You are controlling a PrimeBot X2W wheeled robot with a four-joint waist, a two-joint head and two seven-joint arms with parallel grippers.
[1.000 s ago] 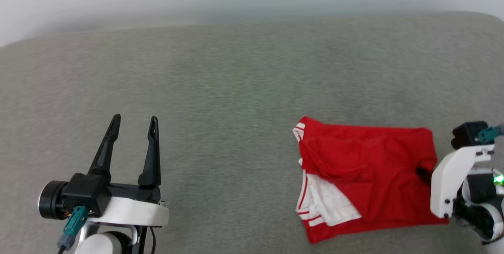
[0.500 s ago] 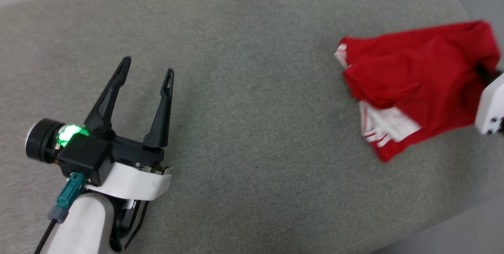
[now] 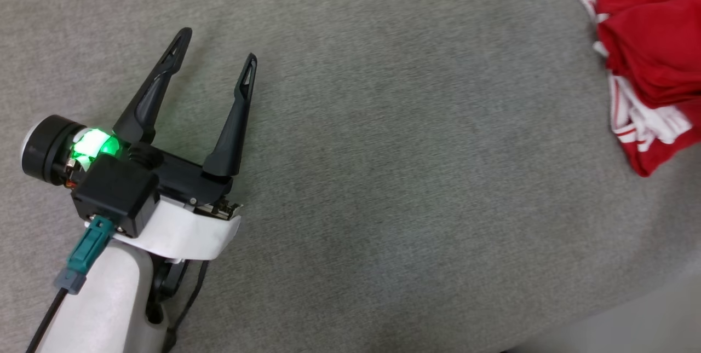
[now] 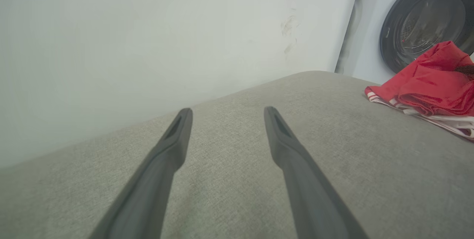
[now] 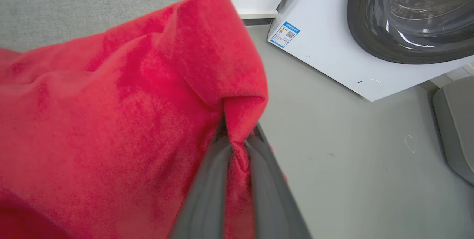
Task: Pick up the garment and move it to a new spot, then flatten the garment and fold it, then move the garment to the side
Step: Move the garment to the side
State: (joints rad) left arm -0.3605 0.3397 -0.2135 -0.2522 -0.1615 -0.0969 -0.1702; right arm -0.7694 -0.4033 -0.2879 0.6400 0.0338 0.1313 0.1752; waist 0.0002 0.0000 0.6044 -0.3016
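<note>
Garment (image 3: 651, 41) on grey cushion (image 3: 383, 150), washing machine (image 5: 326, 53) nearby

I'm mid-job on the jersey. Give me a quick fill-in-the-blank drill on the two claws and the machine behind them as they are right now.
1. The left claw hangs above the grey fabric surface with its jaws ____.
2. The right claw is ____ on a fold of the red jersey with red-and-white striped trim.
3. The washing machine with the dark round door, standing on the floor beyond the jersey, has a ____ body.

Missing words: open; shut; white.
</note>
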